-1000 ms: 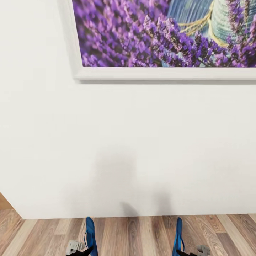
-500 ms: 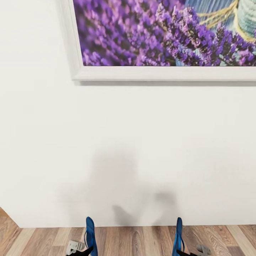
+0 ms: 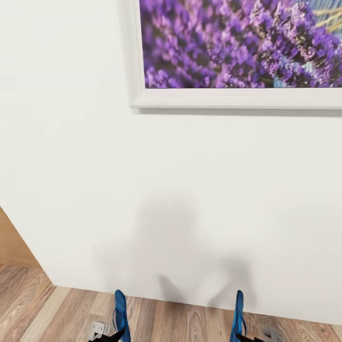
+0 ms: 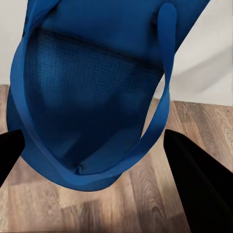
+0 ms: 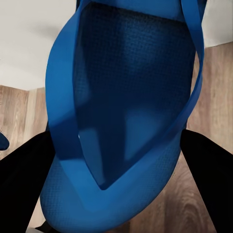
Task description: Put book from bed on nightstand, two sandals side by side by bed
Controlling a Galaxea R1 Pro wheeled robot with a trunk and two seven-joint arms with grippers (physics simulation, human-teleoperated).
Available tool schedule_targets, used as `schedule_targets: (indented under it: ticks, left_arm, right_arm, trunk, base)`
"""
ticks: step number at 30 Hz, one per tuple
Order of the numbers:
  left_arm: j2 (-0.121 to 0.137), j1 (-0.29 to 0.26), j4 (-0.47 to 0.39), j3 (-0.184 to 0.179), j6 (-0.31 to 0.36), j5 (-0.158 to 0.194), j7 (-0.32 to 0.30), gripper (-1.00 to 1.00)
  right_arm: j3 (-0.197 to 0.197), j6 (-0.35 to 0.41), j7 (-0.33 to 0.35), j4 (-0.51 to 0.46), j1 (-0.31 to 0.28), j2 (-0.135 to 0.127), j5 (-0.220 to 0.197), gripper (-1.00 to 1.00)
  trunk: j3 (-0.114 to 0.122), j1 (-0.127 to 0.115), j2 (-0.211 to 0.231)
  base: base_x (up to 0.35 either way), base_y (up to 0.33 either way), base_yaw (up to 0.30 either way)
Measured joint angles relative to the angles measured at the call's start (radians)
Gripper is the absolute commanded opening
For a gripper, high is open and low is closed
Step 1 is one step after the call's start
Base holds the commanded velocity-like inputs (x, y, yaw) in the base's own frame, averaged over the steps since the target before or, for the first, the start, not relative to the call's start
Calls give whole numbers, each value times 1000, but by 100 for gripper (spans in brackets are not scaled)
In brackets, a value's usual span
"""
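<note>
one white wall (image 3: 190, 190), plank floor (image 3: 190, 323)

Both sandals are bright blue: the left sandal (image 3: 120, 316) and the right sandal (image 3: 237, 316) have blue straps, and the wrist views show a fine darker woven-looking texture on each footbed (image 4: 92, 97) (image 5: 131, 92), flanked by black gripper fingers (image 4: 199, 184) (image 5: 208, 174). The wall (image 3: 190, 190) is plain white with a soft grey shadow, and the picture (image 3: 242, 42) on it is a mass of purple and violet lavender blooms with touches of blue and yellow, in a white frame (image 3: 228, 98). The floor (image 3: 47, 308) is brown-grey wood planks with streaked grain, and a tan-brown surface (image 3: 12, 242) shows at the wall's left edge.
</note>
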Motion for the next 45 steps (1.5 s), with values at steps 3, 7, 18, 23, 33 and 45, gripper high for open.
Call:
schedule_targets:
  ticks: [3,7,18,23,33,45]
  left_arm:
    - [0,0,0,0,0,0,0,-100]
    - [0,0,-1,0,0,0,0,-100]
    - [0,0,0,0,0,0,1,-100]
    - [0,0,1,0,0,1,1,-100]
    - [-2,0,2,0,-1,0,12,-100]
    - [-9,0,48,-4,-7,-7,91,-100]
  right_arm:
    - [0,0,0,0,0,0,0,-100]
    - [0,0,0,0,0,0,0,-100]
    - [0,0,0,0,0,0,0,-100]
    - [0,0,0,0,0,0,0,-100]
    - [-1,0,-47,1,0,0,1,-100]
    - [2,-1,-284,0,0,3,2,-100]
  trunk:
    - [0,0,0]
    - [0,0,0]
    - [0,0,0]
    - [0,0,0]
    - [0,0,0]
    - [0,0,0]
  base:
    - [0,0,281]
    - [0,0,279]
    - [0,0,276]
    - [0,0,274]
    - [0,0,267]
    - [0,0,222]
